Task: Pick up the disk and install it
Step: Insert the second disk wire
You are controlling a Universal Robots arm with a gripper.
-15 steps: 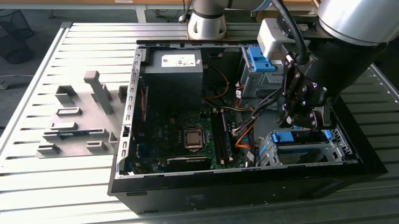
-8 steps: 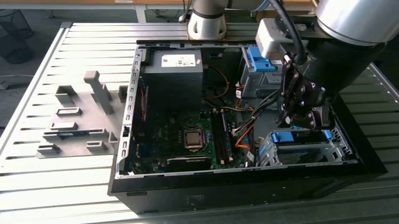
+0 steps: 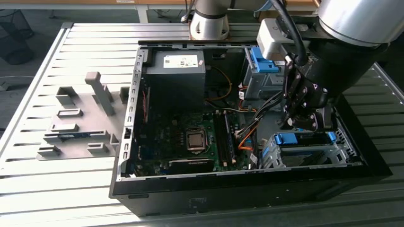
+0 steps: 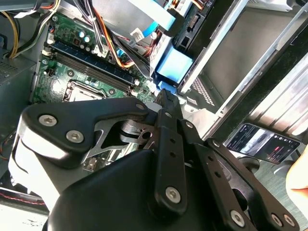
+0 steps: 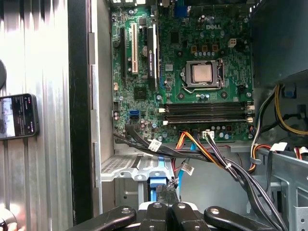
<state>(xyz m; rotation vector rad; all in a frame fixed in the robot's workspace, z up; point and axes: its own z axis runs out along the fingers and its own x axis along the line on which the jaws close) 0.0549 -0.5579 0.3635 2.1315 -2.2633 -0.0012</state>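
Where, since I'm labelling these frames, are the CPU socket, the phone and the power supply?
CPU socket (image 5: 203,73): first wrist view, its metal centre.
Phone (image 5: 18,115): first wrist view, its screen.
Power supply (image 3: 173,84): exterior view, its dark top face.

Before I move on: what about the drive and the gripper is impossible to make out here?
- Whether the drive is fully seated in the grey metal drive cage: not clear from these views.
- Fingertips' state: gripper linkage blocks both wrist views.
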